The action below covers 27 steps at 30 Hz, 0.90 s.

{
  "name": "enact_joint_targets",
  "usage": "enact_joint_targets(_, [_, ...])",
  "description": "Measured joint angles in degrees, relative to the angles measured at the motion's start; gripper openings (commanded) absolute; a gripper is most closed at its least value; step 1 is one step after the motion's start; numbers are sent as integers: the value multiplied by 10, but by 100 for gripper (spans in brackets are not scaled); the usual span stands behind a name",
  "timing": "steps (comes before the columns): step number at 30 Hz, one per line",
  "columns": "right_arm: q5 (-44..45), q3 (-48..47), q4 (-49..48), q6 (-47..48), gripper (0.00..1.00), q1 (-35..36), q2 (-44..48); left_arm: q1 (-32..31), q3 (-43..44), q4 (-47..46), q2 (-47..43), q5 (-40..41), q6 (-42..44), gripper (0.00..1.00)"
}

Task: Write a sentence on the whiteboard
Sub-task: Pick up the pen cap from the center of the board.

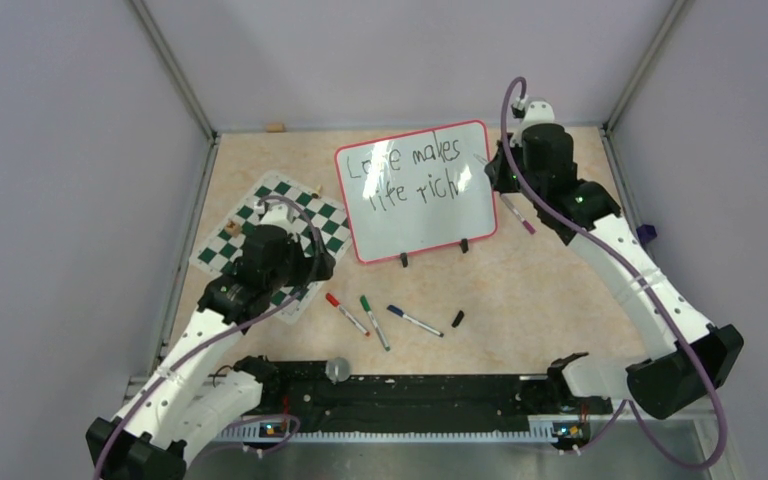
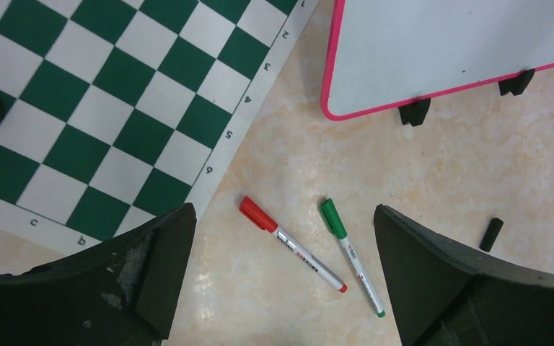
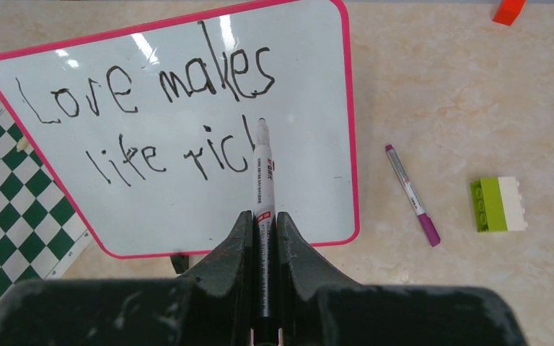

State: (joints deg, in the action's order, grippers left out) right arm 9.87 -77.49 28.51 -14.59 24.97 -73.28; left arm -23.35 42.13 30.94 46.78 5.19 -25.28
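As the right tool (image 3: 263, 216) grips a marker (image 3: 262, 166), the whiteboard (image 3: 310, 173) lies ahead.

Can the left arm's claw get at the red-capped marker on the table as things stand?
Probably yes. The left claw is open and empty near the red-capped marker, which lies bare on the table with nothing over it. The green-capped marker lies close beside it, not touching.

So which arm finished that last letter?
Right. The right gripper is shut on the black marker, tip off to the right of the finished last letter. The left gripper hangs open near the red marker and green marker.
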Motion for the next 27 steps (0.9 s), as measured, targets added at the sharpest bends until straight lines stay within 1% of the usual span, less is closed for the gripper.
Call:
enact_joint_targets(4, [5,12,7,0,0,0,18,0,0,54,-13,4,-66,99])
enact_joint_targets(8, [8,18,9,-1,0,0,26,0,5,119,-23,30,-133,99])
enact_joint_targets(11, [10,20,10,-2,0,0,27,0,18,157,1,29,-157,99])
enact_joint_targets(12, [10,22,12,-2,0,0,27,0,25,159,21,5,-152,99])
enact_joint_targets(13, [10,25,10,-2,0,0,27,0,26,158,23,3,-152,99])
enact_joint_targets(16, [10,31,16,-2,0,0,28,0,31,144,50,-58,-104,99])
enact_joint_targets(19, [10,38,25,-5,0,0,35,0,57,138,56,-89,-60,98])
enact_joint_targets(21, [9,47,36,-6,0,0,48,0,87,132,72,-95,-36,91])
enact_joint_targets(22, [9,50,44,-7,0,0,54,-2,103,127,84,-95,-28,89])
enact_joint_targets(24, [9,60,57,-10,0,0,71,-9,141,119,124,-91,-12,89])
enact_joint_targets(27, [9,78,80,-18,0,0,97,-43,190,108,191,-80,0,89])
